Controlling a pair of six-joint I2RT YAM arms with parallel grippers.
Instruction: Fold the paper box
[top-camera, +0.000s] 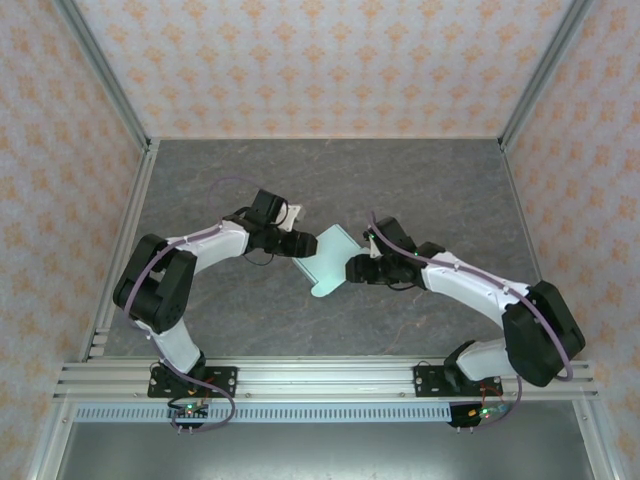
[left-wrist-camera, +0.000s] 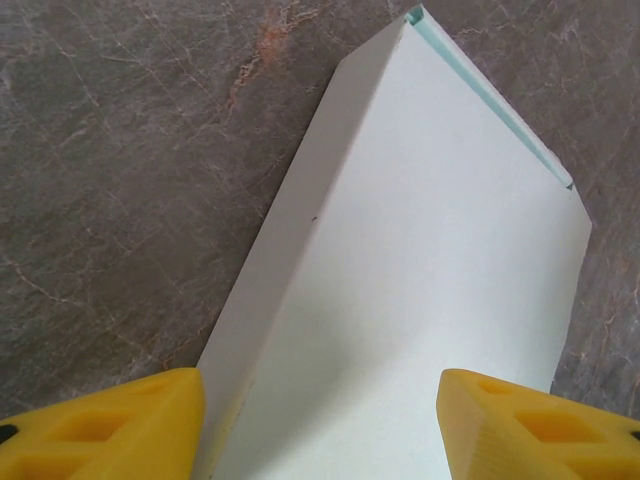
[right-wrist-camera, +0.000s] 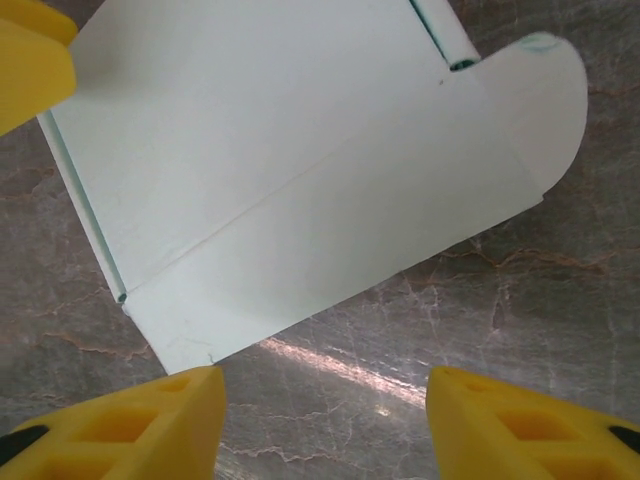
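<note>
The paper box (top-camera: 331, 259) is a pale mint-green card lying flat on the table between the two arms. In the left wrist view the paper box (left-wrist-camera: 420, 250) stretches away from my left gripper (left-wrist-camera: 320, 425), which stands open with the card's near end between its yellow fingers (left-wrist-camera: 110, 425). In the right wrist view the paper box (right-wrist-camera: 290, 170) shows a crease and a rounded tab (right-wrist-camera: 540, 100). My right gripper (right-wrist-camera: 318, 425) is open just short of the card's edge, with bare table between its fingers. From above, the left gripper (top-camera: 300, 243) and right gripper (top-camera: 352, 268) flank the card.
The grey marbled table (top-camera: 330, 180) is bounded by aluminium posts and patterned walls on three sides. A yellow fingertip (right-wrist-camera: 30, 60) of the left gripper shows at the card's far corner in the right wrist view. Cables run along both arms.
</note>
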